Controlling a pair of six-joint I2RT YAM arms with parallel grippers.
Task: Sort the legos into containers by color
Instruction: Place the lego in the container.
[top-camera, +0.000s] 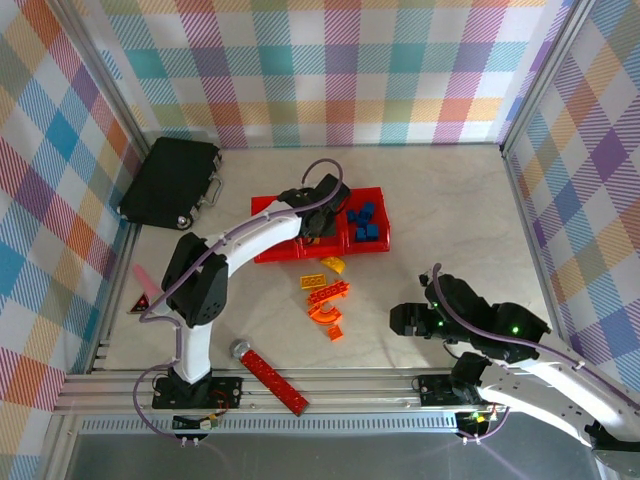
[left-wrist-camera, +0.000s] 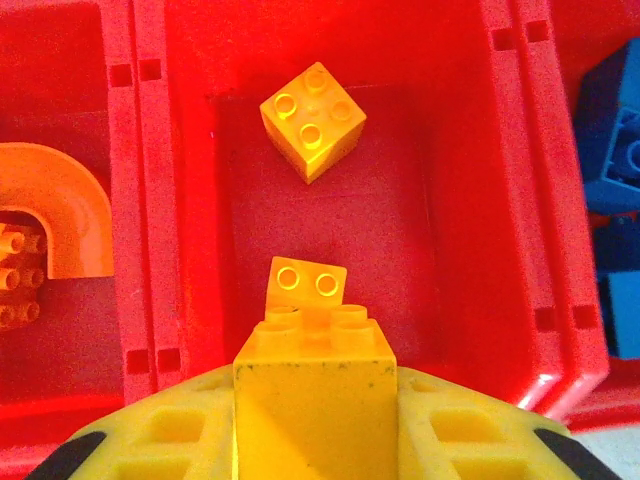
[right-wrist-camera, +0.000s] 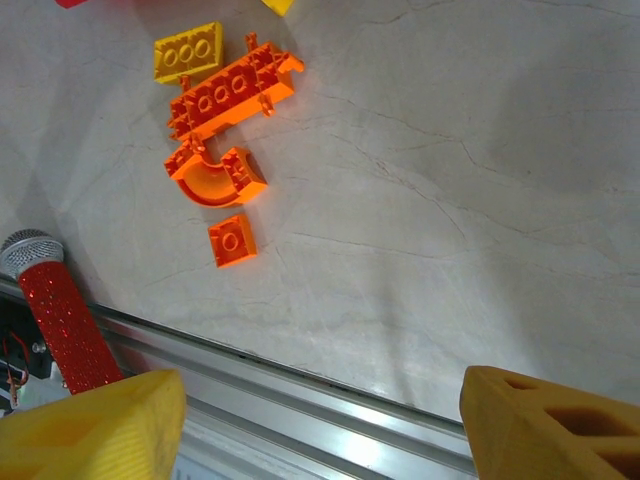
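My left gripper (top-camera: 322, 212) hangs over the middle bin of the red containers (top-camera: 375, 247), shut on a yellow brick (left-wrist-camera: 315, 390). Below it in that bin (left-wrist-camera: 470, 200) lie a yellow square brick (left-wrist-camera: 311, 120) and a small yellow piece (left-wrist-camera: 306, 282). An orange arch (left-wrist-camera: 50, 215) lies in the left bin, and blue bricks (top-camera: 363, 222) in the right one. Loose legos lie on the table: a yellow plate (right-wrist-camera: 188, 50), a long orange piece (right-wrist-camera: 235, 92), an orange arch (right-wrist-camera: 213, 175) and a small orange brick (right-wrist-camera: 232, 242). My right gripper (top-camera: 405, 320) is open over the near table edge, right of them, holding nothing.
A red bar with a silver round end (top-camera: 270, 375) lies by the front rail. A black case (top-camera: 170, 182) sits at the back left. A pink and red item (top-camera: 143, 290) lies at the left wall. Checked walls enclose the table.
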